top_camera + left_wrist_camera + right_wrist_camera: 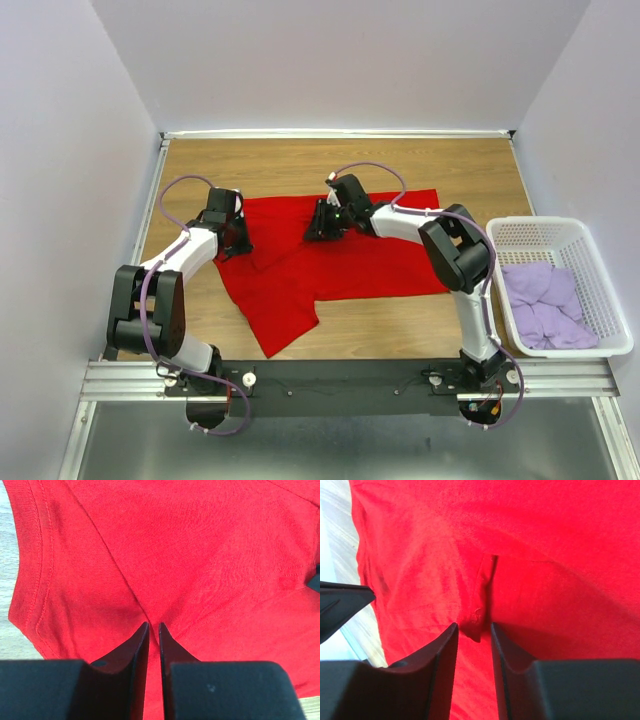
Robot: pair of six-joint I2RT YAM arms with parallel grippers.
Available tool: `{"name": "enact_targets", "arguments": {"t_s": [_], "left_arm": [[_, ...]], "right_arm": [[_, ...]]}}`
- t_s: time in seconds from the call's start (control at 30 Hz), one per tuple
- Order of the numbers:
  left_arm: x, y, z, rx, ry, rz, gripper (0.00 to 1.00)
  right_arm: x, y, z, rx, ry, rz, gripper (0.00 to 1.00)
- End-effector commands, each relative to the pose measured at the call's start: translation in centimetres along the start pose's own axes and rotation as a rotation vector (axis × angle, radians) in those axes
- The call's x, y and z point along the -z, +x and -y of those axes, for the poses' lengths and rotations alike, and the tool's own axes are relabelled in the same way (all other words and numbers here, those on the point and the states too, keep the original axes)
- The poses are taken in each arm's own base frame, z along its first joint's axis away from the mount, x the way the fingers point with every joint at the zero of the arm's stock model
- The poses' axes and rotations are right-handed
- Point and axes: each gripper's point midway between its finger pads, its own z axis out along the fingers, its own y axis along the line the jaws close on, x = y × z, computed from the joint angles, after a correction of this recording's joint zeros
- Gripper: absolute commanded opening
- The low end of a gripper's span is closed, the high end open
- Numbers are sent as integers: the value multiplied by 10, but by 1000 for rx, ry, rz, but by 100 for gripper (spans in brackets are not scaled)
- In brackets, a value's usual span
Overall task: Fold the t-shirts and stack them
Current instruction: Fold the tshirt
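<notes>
Pinching red t-shirt (340, 265) (left edge)

We reach both arms forward over the table, elbows bent outward. Our left claw (154, 626) points down with its fingers almost together, a thin fold of red t-shirt (200, 555) pinched between them. Our right claw (472, 627) angles down left of its arm, fingers narrowly parted around a small ridge of that cloth.

One t-shirt (330, 265) is spread on the table (420, 330) under both sets of jaws. The other t-shirts (545, 305) are piled in the basket (600, 270), right of the right jaws.
</notes>
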Motion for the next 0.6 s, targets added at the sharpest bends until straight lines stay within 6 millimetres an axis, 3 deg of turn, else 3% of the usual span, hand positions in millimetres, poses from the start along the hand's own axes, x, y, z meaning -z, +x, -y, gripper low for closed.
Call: {"name": "enact_targets", "arguments": {"t_s": [0.0, 0.13, 0.27, 0.33, 0.57], "left_arm": [[2, -6, 3, -16, 15, 21, 21], [3, -6, 2, -22, 15, 21, 21], [5, -8, 2, -24, 11, 29, 21], [5, -8, 1, -26, 5, 31, 21], [8, -11, 1, -29, -1, 39, 21]], "right_arm": [[-9, 3, -12, 11, -45, -8, 37], [-7, 3, -18, 15, -54, -7, 24], [-2, 3, -23, 13, -63, -5, 5], [2, 2, -27, 8, -67, 0, 1], [6, 5, -38, -11, -87, -7, 1]]}}
